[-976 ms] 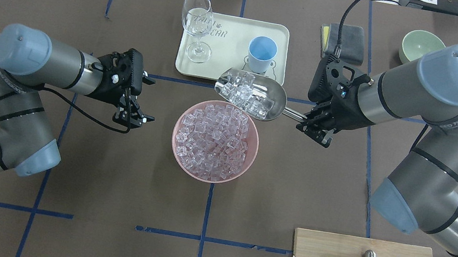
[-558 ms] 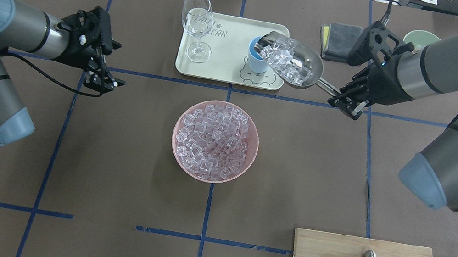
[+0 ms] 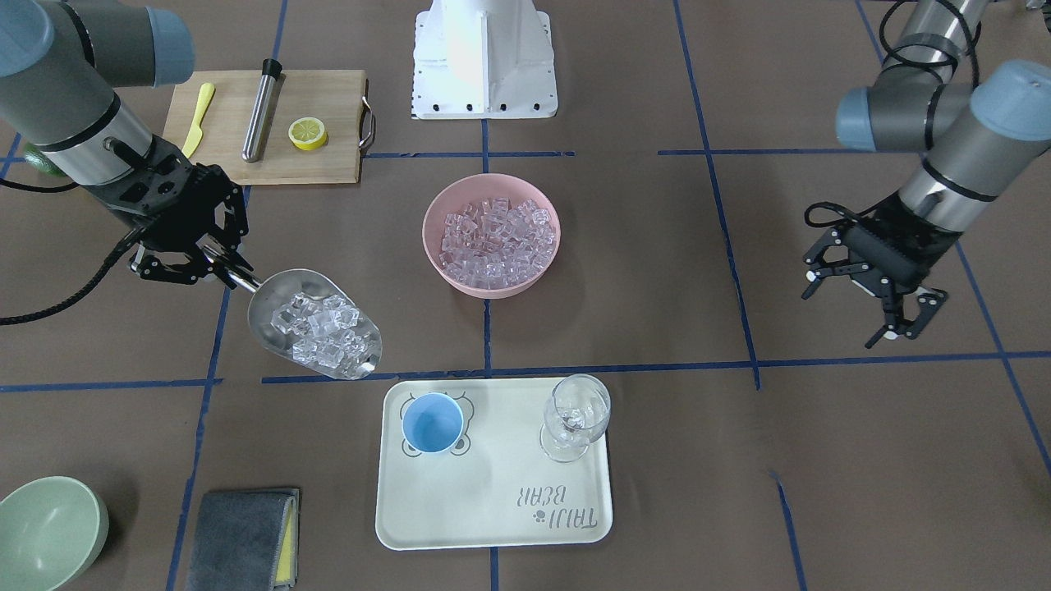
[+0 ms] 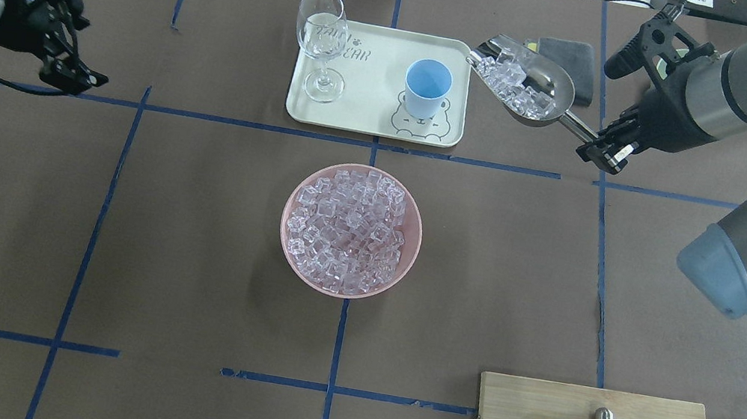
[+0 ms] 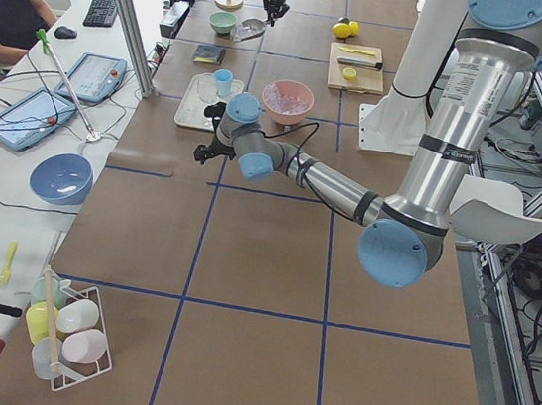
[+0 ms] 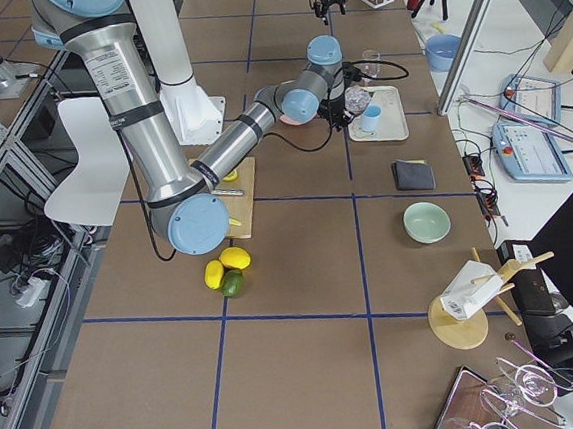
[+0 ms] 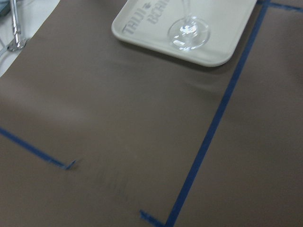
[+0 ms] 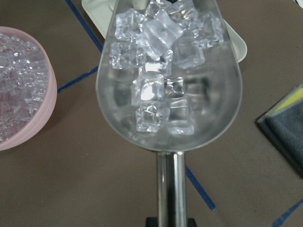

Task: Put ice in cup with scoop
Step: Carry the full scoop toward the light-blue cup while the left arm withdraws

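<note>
**Steel scoop [image 4: 555, 87] carrying ice [image 8: 161, 61], standing off from the cup [image 4: 427, 87]**

Clear cubes are lying heaped toward the scoop's open mouth, with the trough riding roughly level above the table. At the bar handle, the right gripper [image 4: 602, 151] is clamping down, its jaws closed on the steel.

The scoop's mouth is hanging at the right-hand edge of the tray [image 4: 365, 121]. The cup is standing on that tray near the mouth but apart from it, its inside showing plain blue. A stemmed glass [image 4: 322, 41] is sitting further left on the same tray.

A grey cloth [image 3: 238, 538] is lying just beyond the scoop. A pink bowl [image 4: 413, 243] holding more cubes is sitting mid-table, well apart, with bare brown table between.

Far out on the left, the left gripper [image 3: 903, 320] is hovering with its fingers spread and nothing in them.
</note>
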`<state>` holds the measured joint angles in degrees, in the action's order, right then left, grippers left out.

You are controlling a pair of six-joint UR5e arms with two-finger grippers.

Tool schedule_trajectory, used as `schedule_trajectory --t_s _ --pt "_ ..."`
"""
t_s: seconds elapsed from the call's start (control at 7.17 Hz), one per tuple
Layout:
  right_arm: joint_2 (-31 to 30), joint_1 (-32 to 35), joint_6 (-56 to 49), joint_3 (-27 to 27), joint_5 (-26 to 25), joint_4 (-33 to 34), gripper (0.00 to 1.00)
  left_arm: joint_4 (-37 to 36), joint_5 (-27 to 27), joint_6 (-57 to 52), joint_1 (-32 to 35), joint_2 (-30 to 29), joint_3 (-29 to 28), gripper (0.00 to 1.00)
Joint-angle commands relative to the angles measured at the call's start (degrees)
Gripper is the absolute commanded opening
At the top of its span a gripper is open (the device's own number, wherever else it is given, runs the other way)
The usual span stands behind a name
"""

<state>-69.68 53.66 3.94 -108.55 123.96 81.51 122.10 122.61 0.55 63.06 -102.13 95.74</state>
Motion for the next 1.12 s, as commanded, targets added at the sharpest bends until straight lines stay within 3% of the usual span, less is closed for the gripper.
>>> schedule_trajectory --t_s 0.0,0.28,0.98 --pt "1.98 -0.66 -0.25 0.36 -1.52 9.31 0.0 -14.2 5.79 1.12 11.51 0.53 1.99 1.0" --pt "8.12 -2.59 0.18 3.24 -4.6 14.02 0.0 -15.22 5.54 1.2 13.67 2.01 1.74 1.0" --pt "16.85 -4.35 1.5 10.02 -4.7 22.64 0.0 -15.14 5.1 0.59 16.22 3.43 1.65 1.0"
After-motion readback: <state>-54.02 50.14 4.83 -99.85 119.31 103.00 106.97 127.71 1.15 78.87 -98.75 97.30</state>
